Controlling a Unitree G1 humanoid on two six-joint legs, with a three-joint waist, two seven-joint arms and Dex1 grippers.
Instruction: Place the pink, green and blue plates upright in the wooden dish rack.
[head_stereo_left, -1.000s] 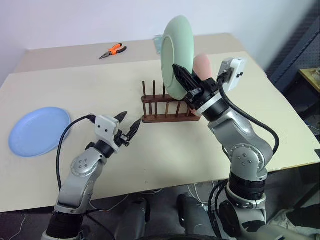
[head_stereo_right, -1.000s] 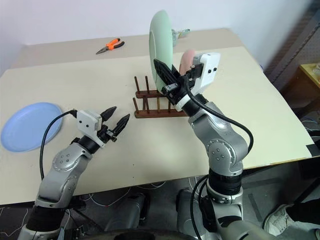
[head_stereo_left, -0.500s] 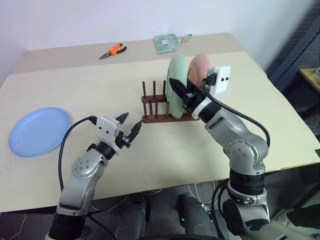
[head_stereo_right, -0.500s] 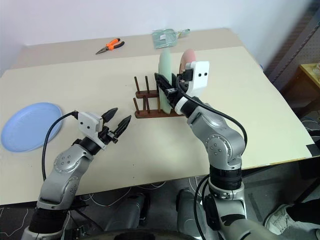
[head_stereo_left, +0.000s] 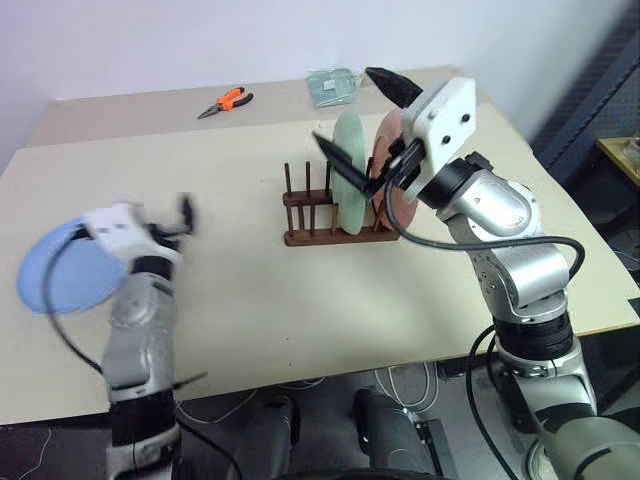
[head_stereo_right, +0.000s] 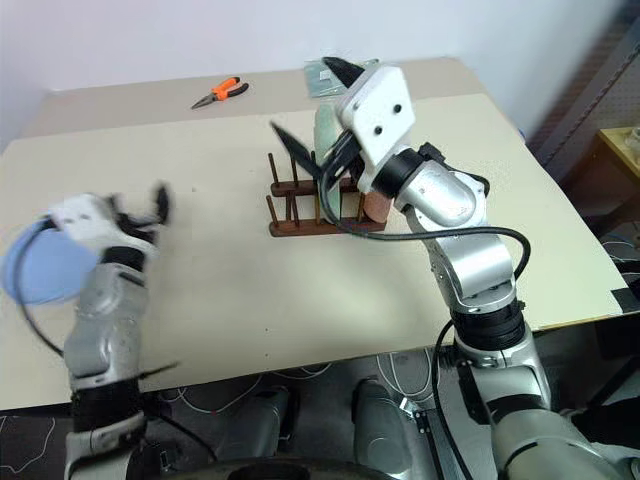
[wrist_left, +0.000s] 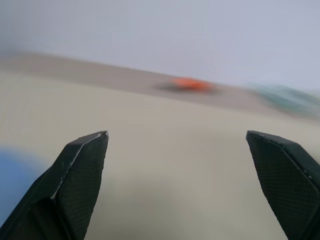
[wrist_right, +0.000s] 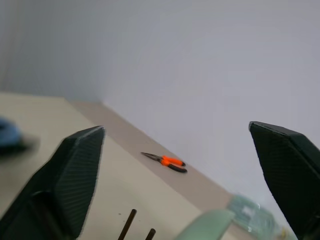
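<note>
Nearest, on the left of the beige table (head_stereo_left: 300, 290): left gripper (wrist_left: 182, 165), jaws spread wide and empty, swung toward the round pale blue plate (head_stereo_left: 60, 275) lying flat near the table's left edge. Farther in, at mid-table: small dark brown wooden dish rack (head_stereo_left: 320, 215) with the pale green plate (head_stereo_left: 348, 170) upright between its pegs and the pink plate (head_stereo_left: 388, 180) upright just to the right of it. Above those two: right gripper (head_stereo_left: 365, 125), jaws released and holding nothing, clear of the green plate. Far side: orange-handled pliers (head_stereo_left: 226, 100) and a pale packet (head_stereo_left: 330, 85), well apart from the rack. Judged: two plates racked, blue one left. Next move called for a rim grasp on the flat blue plate, then tilting upright into a free slot.
</note>
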